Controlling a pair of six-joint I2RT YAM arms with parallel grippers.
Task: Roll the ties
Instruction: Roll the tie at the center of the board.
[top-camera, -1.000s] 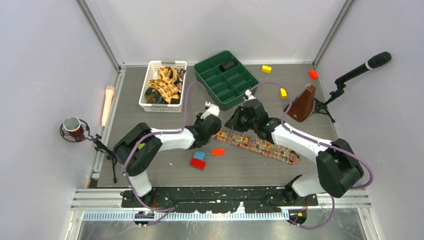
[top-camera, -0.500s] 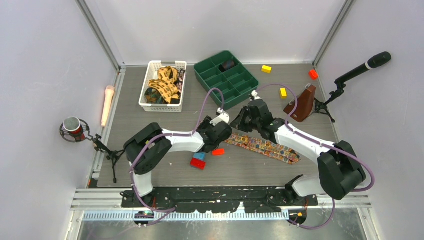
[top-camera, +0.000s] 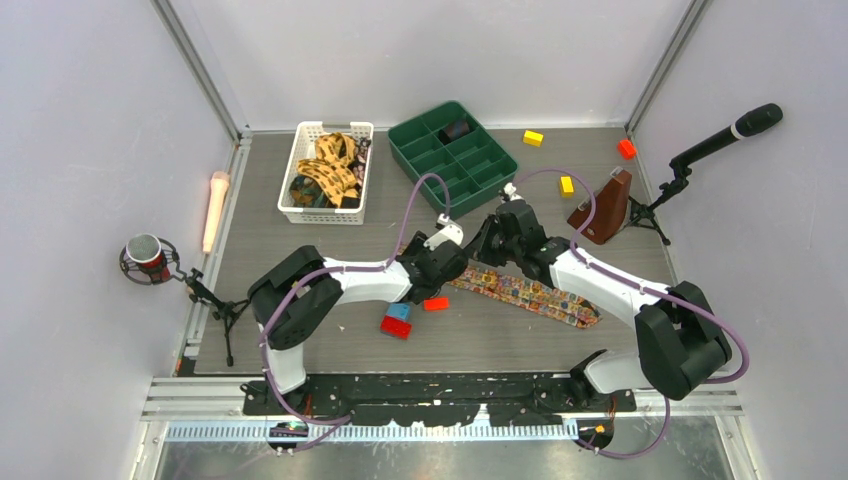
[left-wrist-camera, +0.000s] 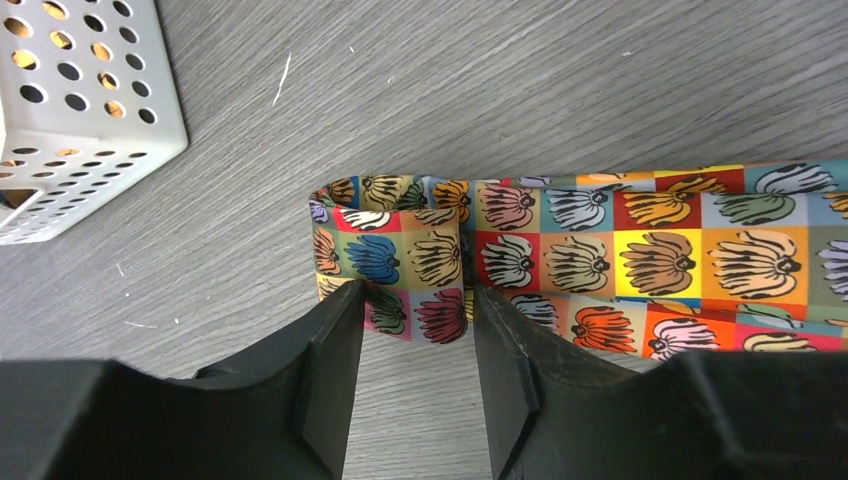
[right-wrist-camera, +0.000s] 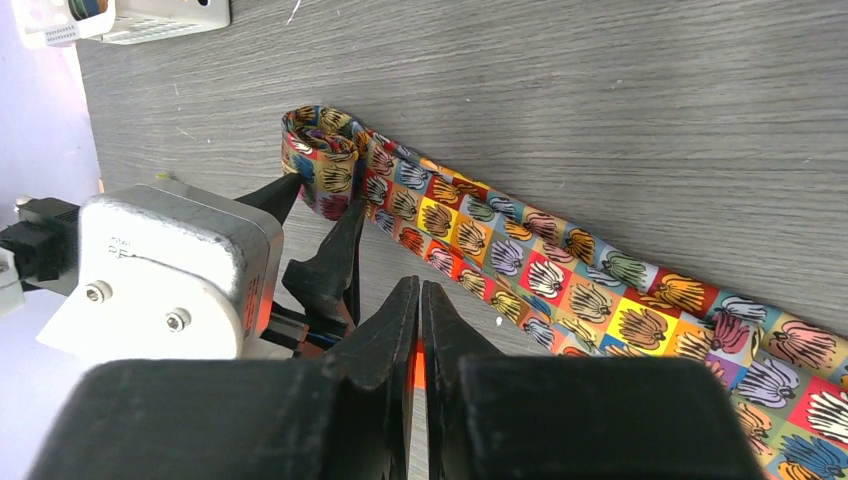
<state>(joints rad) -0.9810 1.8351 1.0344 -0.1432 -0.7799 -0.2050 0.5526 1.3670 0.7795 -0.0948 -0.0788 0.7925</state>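
The left jaws stand open. The rolled-up end of the tie sits right between their tips. One tip looks like it touches the cloth, but the view is too close to be sure. The right jaws are closed tight, tip against tip. They hang low over the worktop, just beside the tie and near the left jaws.

The tie lies on the gray worktop in front of both arms. It has little squares in many colors, each with a striped shape inside. Its left end is curled over into a small roll. The rest lies flat and long, running off toward the right arm.

A small red block lies just beside the tie. A blue block and a second red block touch each other near the left arm.

At the back stands a white basket with more ties piled inside. A green tray sits next to it.
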